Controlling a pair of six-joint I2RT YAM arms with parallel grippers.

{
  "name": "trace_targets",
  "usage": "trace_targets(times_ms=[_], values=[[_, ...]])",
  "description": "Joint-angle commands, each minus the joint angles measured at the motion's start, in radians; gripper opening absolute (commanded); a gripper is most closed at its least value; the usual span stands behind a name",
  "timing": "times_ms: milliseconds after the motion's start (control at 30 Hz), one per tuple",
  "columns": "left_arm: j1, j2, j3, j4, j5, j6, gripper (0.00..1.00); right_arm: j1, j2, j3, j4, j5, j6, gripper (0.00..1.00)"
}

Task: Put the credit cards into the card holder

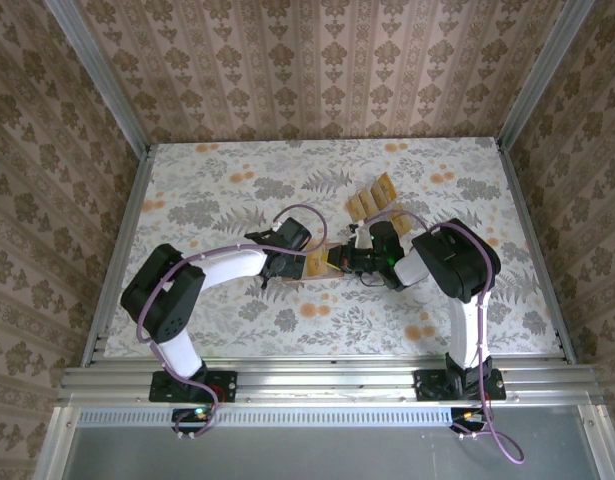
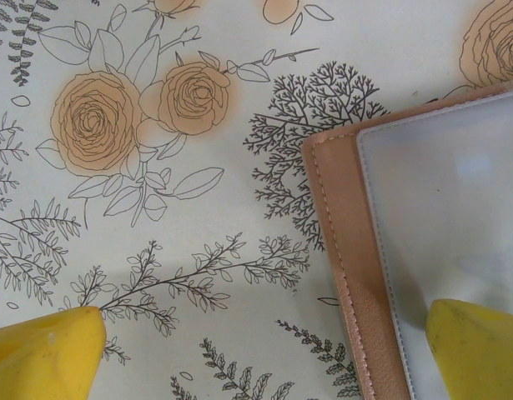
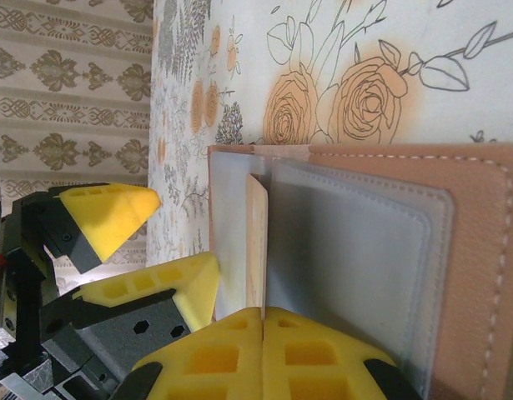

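No legible text or labels

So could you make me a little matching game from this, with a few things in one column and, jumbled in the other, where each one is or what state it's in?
Things:
1. left gripper
2. right gripper
3. holder
4. spare cards

States or places:
A. flat on the table, grey inside facing up
B. shut on one card
C. in a row farther back on the table
D. wide open

Pairs: 1-D, 2-B, 3-A, 4-C
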Motion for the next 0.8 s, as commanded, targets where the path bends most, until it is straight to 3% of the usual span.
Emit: trace_targets(times_ms=[0,767], values=[[-0.007,0.02,0.01,-0.041,-0.012,0.0,1.0,0.007,0.081,-0.017,-0.174,0.043,-0.028,0.0],[-0.006,0.017,0.007,-0.045,-0.009,-0.007,1.0,0.01,0.115,0.005,-0.186,0.051,-0.038,0.02]])
